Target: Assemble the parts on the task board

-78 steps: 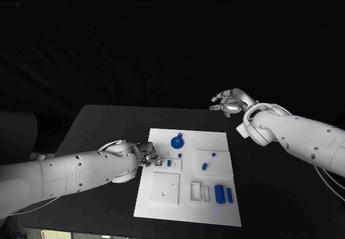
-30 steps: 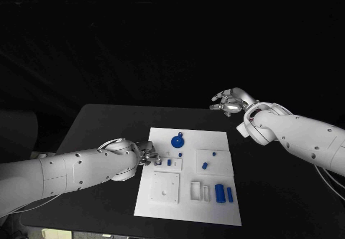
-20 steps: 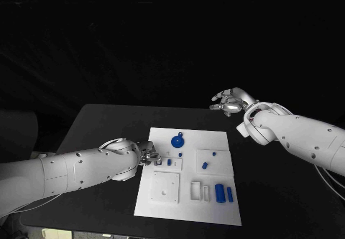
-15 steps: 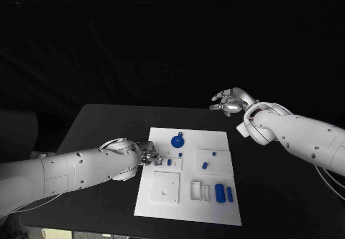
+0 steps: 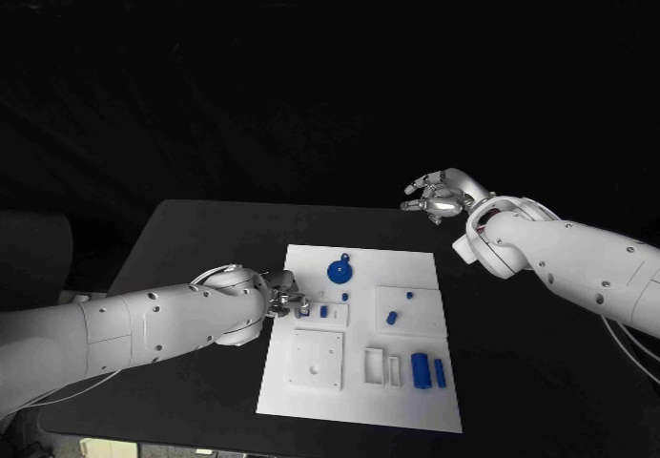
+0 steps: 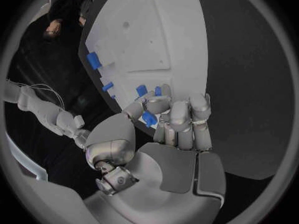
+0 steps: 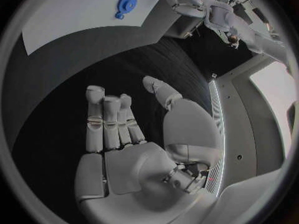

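My left hand (image 5: 282,300) rests at the left edge of the task board (image 5: 361,399), fingers curled over a small blue part (image 6: 148,118) that they pinch against the board's raised block there, with two more small blue parts (image 6: 141,90) just beyond my fingertips. My right hand (image 5: 439,197) hovers off the board past its far right corner, fingers spread and holding nothing. The round blue part (image 5: 339,273) lies near the board's far edge, and two blue cylinders (image 5: 421,370) lie side by side near its near right corner.
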### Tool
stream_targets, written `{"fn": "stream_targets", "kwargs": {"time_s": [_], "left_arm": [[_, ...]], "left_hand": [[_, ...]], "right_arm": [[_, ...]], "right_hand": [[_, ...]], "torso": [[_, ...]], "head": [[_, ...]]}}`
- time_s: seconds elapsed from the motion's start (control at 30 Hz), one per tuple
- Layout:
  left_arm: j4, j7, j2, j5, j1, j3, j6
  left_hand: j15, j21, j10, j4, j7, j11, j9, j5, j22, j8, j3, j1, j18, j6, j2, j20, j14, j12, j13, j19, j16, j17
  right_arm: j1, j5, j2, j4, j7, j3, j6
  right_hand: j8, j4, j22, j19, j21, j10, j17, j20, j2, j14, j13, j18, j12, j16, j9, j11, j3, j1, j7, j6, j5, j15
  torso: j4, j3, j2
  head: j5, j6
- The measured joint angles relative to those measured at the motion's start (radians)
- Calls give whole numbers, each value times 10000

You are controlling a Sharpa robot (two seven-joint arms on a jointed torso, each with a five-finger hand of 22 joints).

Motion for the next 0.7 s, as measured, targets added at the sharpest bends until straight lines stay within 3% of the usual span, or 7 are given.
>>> {"fn": "stream_targets", "kwargs": {"time_s": [0.7], "left_arm": [[-327, -28, 216, 19, 91, 76, 665]], "left_hand": [[5, 0, -1, 63, -31, 1, -30, 145, -9, 57, 99, -22, 0, 31, -23, 17, 34, 40, -40, 15, 0, -23]], "right_arm": [[0, -4, 16, -5, -7, 0, 42]], "right_hand": [[0, 0, -2, 36, -7, 0, 1, -1, 0, -1, -20, 0, 19, 40, 1, 0, 0, 0, 18, -44, 0, 1]], "torso": [[-6, 0, 4]], "head": [[-1, -12]]}}
